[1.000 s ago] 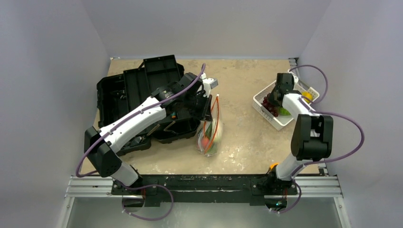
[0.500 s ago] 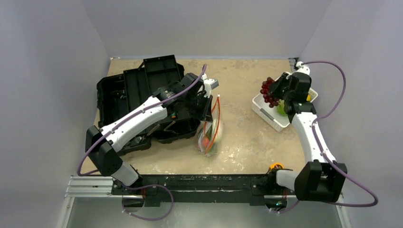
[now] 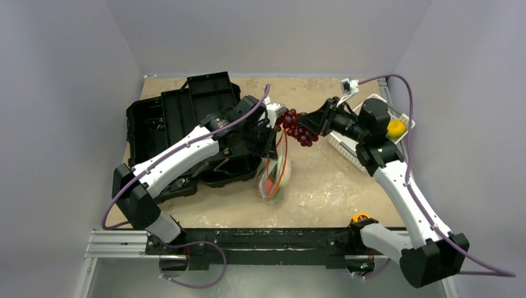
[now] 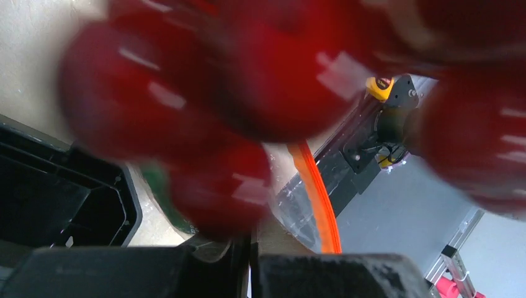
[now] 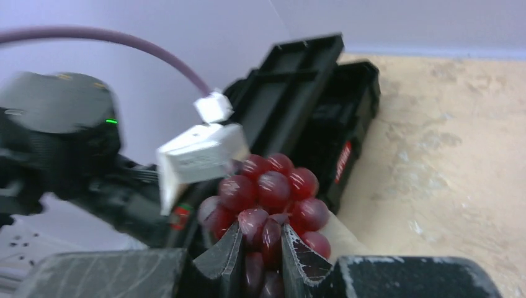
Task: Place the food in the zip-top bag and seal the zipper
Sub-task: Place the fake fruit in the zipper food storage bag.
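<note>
The clear zip-top bag (image 3: 273,180) stands upright in the middle of the table with pink-red and pale green food (image 3: 268,185) inside. Its orange-red zipper (image 3: 286,155) loops open at the top and also shows in the left wrist view (image 4: 317,202). My left gripper (image 3: 271,135) is shut on the bag's mouth edge (image 4: 291,217), holding it up. My right gripper (image 3: 315,125) is shut on the purple-red grapes (image 3: 296,126), which hang just above the bag's mouth. The grapes fill the left wrist view (image 4: 248,81) and sit between my right fingers (image 5: 273,186).
An open black toolbox (image 3: 180,118) lies left of the bag under my left arm. A white slotted basket (image 3: 347,148) stands at the right, partly behind my right arm, with a yellow lemon (image 3: 395,128) in it.
My right gripper lifted the grapes out of the white basket and swung them left to just above the bag's mouth. My left gripper kept hold of the bag.
</note>
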{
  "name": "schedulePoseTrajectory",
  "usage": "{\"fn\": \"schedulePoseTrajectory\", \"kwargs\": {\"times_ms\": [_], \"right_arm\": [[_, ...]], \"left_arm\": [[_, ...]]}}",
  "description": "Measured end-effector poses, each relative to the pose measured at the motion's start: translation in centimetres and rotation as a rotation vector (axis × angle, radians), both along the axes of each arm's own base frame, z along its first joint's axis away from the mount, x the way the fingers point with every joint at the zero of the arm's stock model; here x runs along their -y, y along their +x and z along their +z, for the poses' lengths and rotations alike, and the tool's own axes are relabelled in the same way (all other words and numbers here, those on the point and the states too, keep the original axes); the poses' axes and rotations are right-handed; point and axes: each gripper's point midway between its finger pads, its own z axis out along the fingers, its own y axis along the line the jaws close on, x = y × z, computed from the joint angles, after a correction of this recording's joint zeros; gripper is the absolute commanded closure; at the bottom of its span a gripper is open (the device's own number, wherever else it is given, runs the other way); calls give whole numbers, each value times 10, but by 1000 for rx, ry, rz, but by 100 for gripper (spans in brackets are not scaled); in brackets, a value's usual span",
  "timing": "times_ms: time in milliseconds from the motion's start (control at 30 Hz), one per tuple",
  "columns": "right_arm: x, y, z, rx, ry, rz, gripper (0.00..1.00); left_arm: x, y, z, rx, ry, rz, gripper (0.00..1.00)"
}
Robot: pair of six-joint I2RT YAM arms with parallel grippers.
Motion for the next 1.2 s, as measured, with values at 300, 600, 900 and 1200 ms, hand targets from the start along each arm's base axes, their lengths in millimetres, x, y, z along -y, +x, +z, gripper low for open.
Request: {"fn": "schedulePoseTrajectory", "kwargs": {"times_ms": [300, 600, 900, 1200], "right_arm": [[-2, -53, 74, 177, 129, 120, 100], [-11, -82, 62, 171, 189, 225, 100], [-19, -124, 69, 232, 367, 341, 100], [-50, -122, 55, 233, 440, 384, 100]], "left_arm": [[1, 2, 1, 8, -7, 1, 100], [2, 2, 3, 13, -12, 1, 100], [6, -3, 11, 13, -55, -28, 100], [12, -9, 17, 2, -100, -65, 100]]}}
